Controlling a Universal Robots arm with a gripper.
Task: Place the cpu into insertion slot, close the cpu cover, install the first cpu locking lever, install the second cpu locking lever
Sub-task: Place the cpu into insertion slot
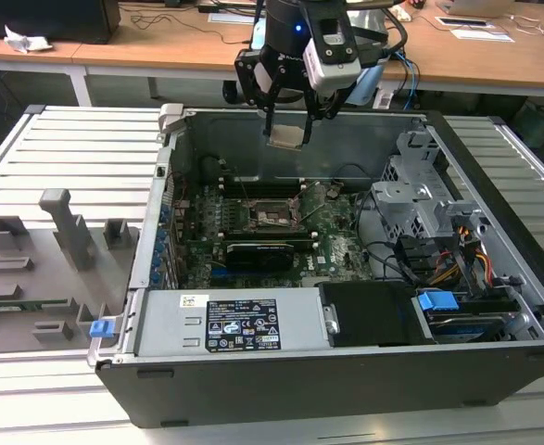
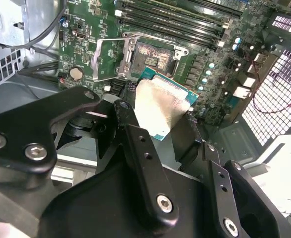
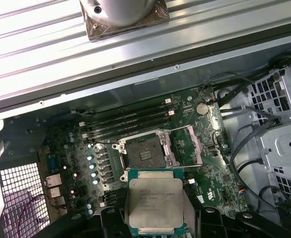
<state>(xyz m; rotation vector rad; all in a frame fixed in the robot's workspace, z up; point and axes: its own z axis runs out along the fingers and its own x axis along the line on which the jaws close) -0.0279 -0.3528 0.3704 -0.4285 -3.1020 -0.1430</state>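
Grey slatted counter point(image 1: 68, 148) carried the open black computer case point(image 1: 346, 380). Above it the black hand point(image 1: 288, 128) gripped the small silvery square cpu point(image 3: 155, 201) by its edges, well above the dark square insertion slot point(image 3: 146, 154). A tilted or misaligned descent might damage the slot's contacts.

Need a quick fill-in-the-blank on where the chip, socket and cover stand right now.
1. The jaws are ____ on the chip.
2. The socket is ____, with no chip in it.
3. Its hinged cover is swung ____.
Missing words: shut; empty; open.
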